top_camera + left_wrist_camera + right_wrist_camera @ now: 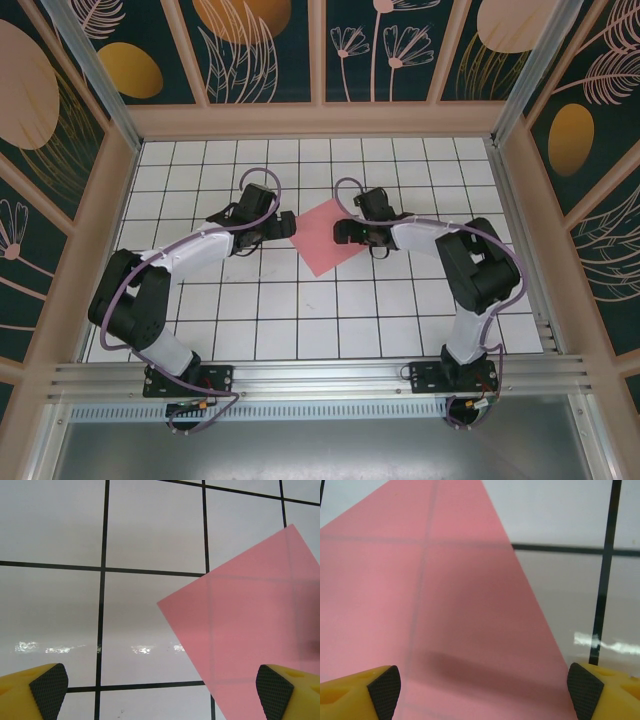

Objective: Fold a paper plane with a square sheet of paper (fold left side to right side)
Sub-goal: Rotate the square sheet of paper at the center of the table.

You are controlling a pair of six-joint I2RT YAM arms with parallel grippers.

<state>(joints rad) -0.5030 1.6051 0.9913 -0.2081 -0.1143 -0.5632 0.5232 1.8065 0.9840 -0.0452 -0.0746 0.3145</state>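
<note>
The square sheet of paper (322,240) is lying flat around the middle of the table (300,322), turned like a diamond so that its corners are pointing at the table's edges; it is looking unfolded and smooth, with the grid lines showing faintly through it. The left gripper (283,226) is sitting just beside the sheet's left corner; in the left wrist view the gripper (160,689) is standing with its jaws wide apart and gripping nothing, the sheet (250,625) reaching in from the right toward the right-hand pad (272,687). The right gripper (346,233) is hanging over the sheet's right corner; in the right wrist view the gripper (484,692) is likewise spread wide and gripping nothing, the sheet (445,605) running beneath the gap between its fingers (385,690); whether those fingers are touching the paper I cannot tell.
</note>
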